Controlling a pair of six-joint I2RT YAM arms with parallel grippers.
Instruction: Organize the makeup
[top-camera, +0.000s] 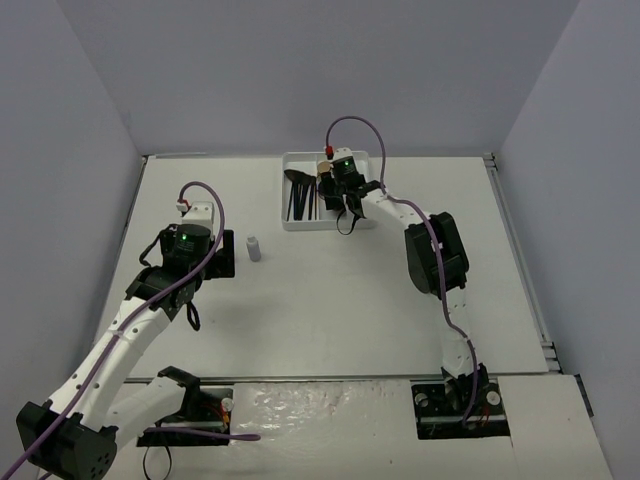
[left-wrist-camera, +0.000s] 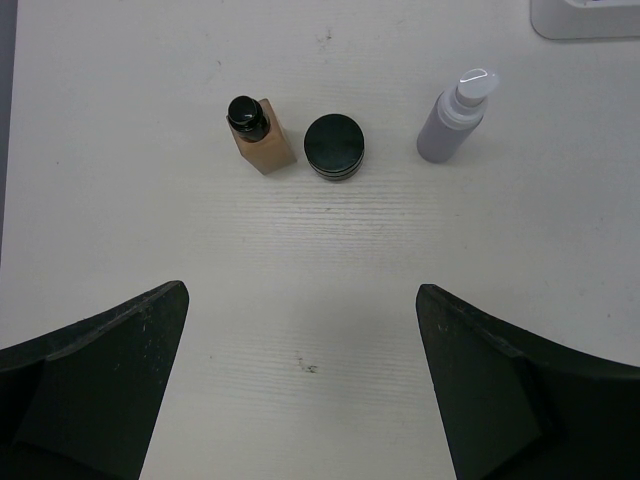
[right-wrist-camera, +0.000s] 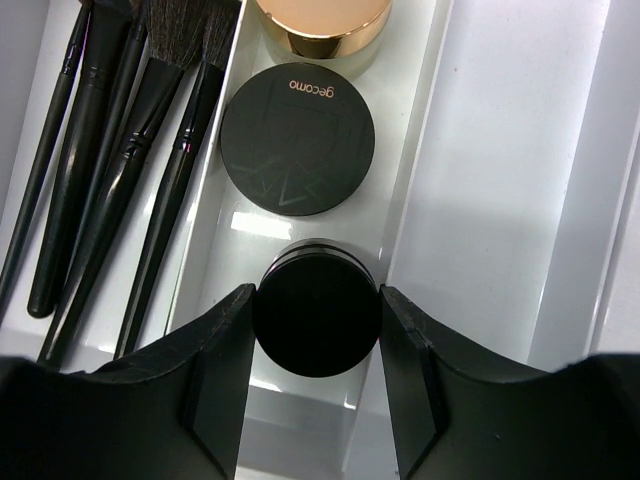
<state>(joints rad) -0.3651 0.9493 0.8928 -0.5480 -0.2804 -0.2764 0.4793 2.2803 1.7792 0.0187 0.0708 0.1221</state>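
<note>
My right gripper (right-wrist-camera: 316, 296) is shut on a small round black compact (right-wrist-camera: 316, 335), held over the near end of the white tray's (right-wrist-camera: 415, 180) middle compartment. In that compartment lie a larger black compact (right-wrist-camera: 298, 138) and a gold-lidded jar (right-wrist-camera: 320, 25). Several black brushes (right-wrist-camera: 120, 150) fill the left compartment. My left gripper (left-wrist-camera: 302, 300) stands open above the bare table. Beyond it stand a tan bottle with a black cap (left-wrist-camera: 262, 138), a round black compact (left-wrist-camera: 336, 146) and a pale bottle (left-wrist-camera: 455, 118).
The tray (top-camera: 290, 222) sits at the back middle of the table, with my right gripper (top-camera: 335, 188) over it. The pale bottle (top-camera: 254, 248) stands just right of my left gripper (top-camera: 205, 262). A tray corner (left-wrist-camera: 590, 18) shows at the left wrist view's top right.
</note>
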